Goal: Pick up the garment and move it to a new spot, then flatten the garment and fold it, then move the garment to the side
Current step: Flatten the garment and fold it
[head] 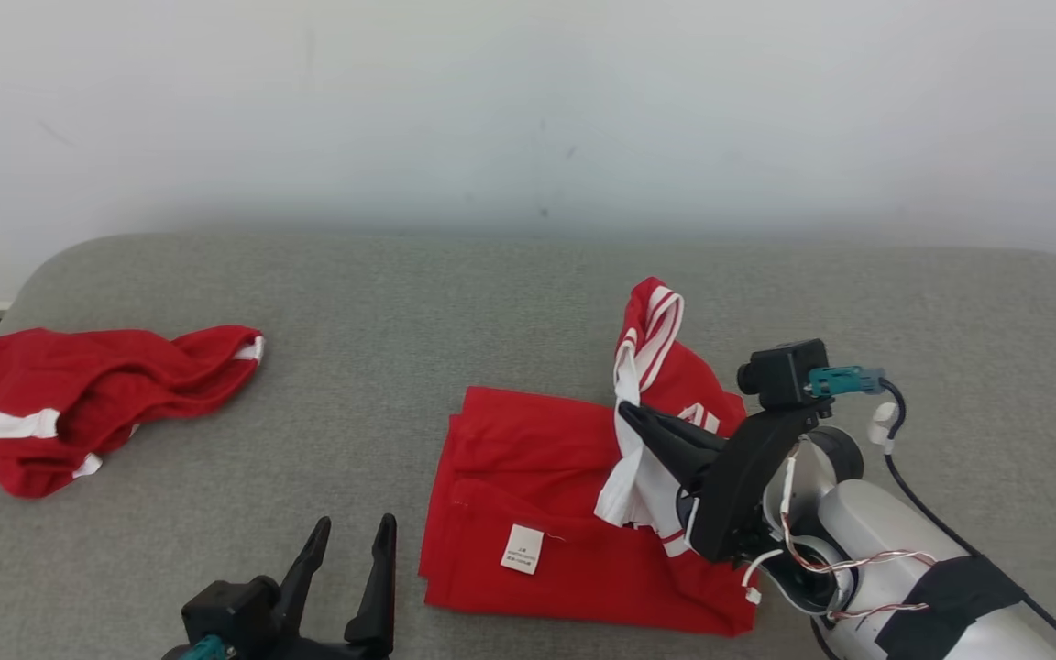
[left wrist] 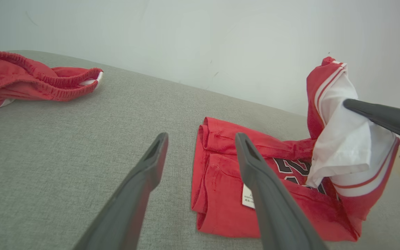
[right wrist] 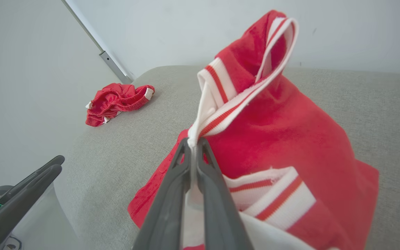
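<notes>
Your right wrist view makes plain what the head view leaves unclear: the right gripper (right wrist: 193, 140) has its fingers pressed together on the striped trim (right wrist: 221, 118) of the garment (right wrist: 290, 139), with the cloth caught right at the tips. Your left wrist view adds dark lettering (left wrist: 290, 166) under the raised end. In the head view the garment lies folded on the grey cushion (head: 491, 302), right of centre, its long axis running roughly left to right and a white label (head: 522, 548) near its front edge. Its right-hand end is lifted, the trim pointing up toward the wall (head: 528, 110). The left gripper (head: 355, 522) has its fingers spread, just left of the garment's left edge and apart from it. Crumpled red shorts (head: 79, 394) lie well off to the left.
</notes>
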Controlling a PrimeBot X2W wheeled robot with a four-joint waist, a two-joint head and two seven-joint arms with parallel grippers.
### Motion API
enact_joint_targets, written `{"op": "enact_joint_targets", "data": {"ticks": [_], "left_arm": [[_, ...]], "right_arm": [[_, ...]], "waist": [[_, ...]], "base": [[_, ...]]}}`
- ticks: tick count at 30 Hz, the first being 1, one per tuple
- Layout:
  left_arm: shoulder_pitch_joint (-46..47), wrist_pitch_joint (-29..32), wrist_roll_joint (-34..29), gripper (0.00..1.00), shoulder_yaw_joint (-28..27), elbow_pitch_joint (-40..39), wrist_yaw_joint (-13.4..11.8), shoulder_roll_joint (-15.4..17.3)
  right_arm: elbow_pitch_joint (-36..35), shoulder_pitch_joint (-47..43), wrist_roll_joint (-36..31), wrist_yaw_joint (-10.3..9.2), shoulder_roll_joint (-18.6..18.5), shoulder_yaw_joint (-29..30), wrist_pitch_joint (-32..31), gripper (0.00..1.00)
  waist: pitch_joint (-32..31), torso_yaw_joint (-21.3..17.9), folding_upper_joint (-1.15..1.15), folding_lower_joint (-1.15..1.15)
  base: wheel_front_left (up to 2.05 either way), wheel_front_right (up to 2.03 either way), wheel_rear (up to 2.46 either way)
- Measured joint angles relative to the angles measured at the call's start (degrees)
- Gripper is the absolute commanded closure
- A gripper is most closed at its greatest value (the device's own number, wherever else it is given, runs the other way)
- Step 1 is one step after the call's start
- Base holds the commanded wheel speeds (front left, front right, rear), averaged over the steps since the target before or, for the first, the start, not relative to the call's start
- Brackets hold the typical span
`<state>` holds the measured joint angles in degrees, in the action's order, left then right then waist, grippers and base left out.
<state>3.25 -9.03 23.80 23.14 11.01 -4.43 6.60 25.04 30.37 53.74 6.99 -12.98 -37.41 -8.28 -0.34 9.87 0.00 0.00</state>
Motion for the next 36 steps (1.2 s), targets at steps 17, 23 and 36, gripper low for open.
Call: {"op": "enact_joint_targets", "data": {"ticks": [17, 23, 36], "left_arm": [[3.2, -0.09, 0.0, 0.0, 3.47, 3.32, 1.48, -1.91], [4.06, -0.27, 0.0, 0.0, 4.03, 4.37, 1.52, -2.27], [5.73, -1.13, 0.38, 0.0, 5.11, 6.43, 2.0, -3.0]], "right_arm": [[7.76, 2.41, -0.68, -2.54, 4.83, -2.15, -2.38, 1.0], [11.81, 3.46, -0.68, -3.5, 6.51, -2.48, -2.38, 1.0], [18.78, 5.2, 0.51, -3.57, 8.25, -1.64, -1.21, 0.0]], "waist": [[1.44, 8.25, 0.0, 0.0], [2.04, 10.35, 0.0, 0.0], [2.85, 11.96, 0.0, 0.0]], "base": [[0.0, 0.0, 0.0], [0.0, 0.0, 0.0], [0.0, 0.0, 0.0]]}}
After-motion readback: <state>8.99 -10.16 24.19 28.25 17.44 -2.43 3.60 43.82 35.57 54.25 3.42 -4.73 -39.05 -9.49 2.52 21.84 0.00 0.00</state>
